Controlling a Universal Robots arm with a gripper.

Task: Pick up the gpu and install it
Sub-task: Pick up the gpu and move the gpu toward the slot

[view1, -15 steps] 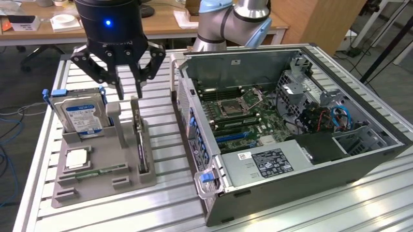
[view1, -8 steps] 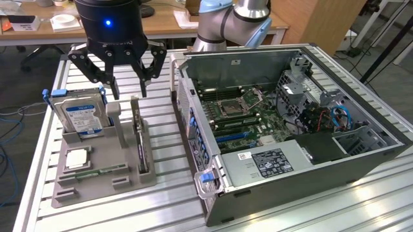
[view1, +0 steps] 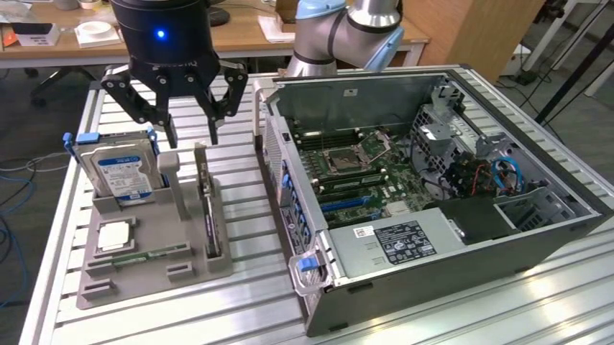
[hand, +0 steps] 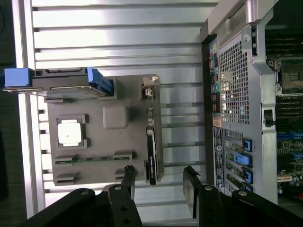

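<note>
The gpu [view1: 209, 208] stands on edge in a slot of the grey holder tray [view1: 144, 277], a thin dark card left of the open computer case [view1: 537, 237] in the exterior view. In the wrist view the gpu [hand: 151, 137] shows edge-on as a narrow dark strip. My gripper [view1: 192, 138] hangs well above the card, its black fingers [view1: 171, 133] spread apart with nothing between them. In the wrist view the gripper [hand: 158, 178] straddles the line of the card, clear of it.
On the tray stand a silver hard drive [view1: 123, 169] with a blue-white label, a processor chip [view1: 113, 236] and a green memory stick [view1: 149, 253]. The case lies open with its motherboard [view1: 360, 165] exposed. Its rear wall [hand: 234, 80] rises close beside the tray.
</note>
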